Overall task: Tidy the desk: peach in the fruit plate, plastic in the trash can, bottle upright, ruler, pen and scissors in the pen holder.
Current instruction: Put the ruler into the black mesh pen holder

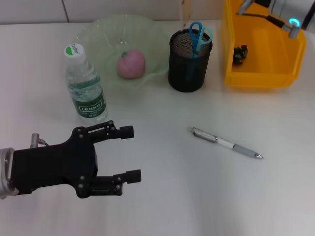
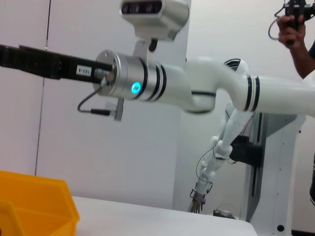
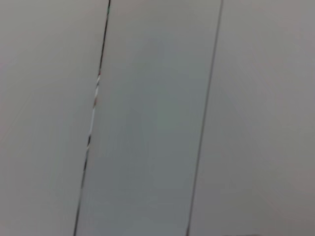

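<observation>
Left pincer (image 1: 129, 155): nearest, raised over the table (image 1: 162, 206), fingers spread wide, holding nothing.
Pen (image 1: 226, 143): flat on the table, well apart from the pincer; a round barrel may roll or skid if nipped off-centre.
Holder (image 1: 189, 61): scissors (image 1: 198, 34) inside; a tilted pen could catch the rim.
Bottle (image 1: 85, 83): upright, near the pincer; a careless swing could topple it.
Peach (image 1: 131, 64): in plate (image 1: 98, 34).
Bin (image 1: 261, 46): dark scrap inside, possibly plastic.
Right pincer: partly in view.

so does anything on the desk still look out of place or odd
Only the silver and white pen, lying loose on the white desk rather than in the black mesh pen holder. The clear water bottle stands upright and the pink peach sits in the pale green plate.
</observation>
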`<state>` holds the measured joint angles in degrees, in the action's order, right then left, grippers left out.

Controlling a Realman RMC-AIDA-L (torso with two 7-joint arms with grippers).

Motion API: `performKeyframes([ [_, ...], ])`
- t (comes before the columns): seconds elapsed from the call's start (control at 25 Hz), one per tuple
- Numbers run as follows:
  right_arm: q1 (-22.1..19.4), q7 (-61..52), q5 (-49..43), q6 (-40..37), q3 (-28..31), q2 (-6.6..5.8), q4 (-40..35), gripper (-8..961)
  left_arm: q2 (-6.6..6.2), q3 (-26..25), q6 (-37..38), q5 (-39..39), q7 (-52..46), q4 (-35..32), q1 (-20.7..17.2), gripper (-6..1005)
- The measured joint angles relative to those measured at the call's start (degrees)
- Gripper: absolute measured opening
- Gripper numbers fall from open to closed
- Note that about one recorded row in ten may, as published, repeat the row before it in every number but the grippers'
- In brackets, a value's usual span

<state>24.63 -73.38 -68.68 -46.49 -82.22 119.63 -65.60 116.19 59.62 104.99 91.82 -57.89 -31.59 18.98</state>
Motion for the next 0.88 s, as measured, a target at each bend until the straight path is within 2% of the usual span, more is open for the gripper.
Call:
performKeyframes([
  [0.08, 0.73, 11.39, 11.55, -1.78, -0.04, -0.13, 7.18, 441, 0.04, -0.01, 0.04, -0.1, -0.2, 0.2, 0.0, 839],
  [0.2, 1.17, 15.55, 15.89, -2.84, 0.17, -0.2, 10.9, 447, 0.12, -0.07, 0.06, -0.15, -1.13, 0.3, -0.05, 838],
  [0.52, 2.5, 17.25, 17.64, -3.45, 0.5, -0.09, 18.25, 463, -0.02, -1.33, 0.09, -0.02, -2.2, 0.31, -0.37, 838],
  [0.88, 7.45, 18.01, 18.52, -3.77, 0.48, -0.03, 28.18, 481, 0.3, -1.61, 1.45, -0.03, -1.67, -0.15, -2.22, 838],
])
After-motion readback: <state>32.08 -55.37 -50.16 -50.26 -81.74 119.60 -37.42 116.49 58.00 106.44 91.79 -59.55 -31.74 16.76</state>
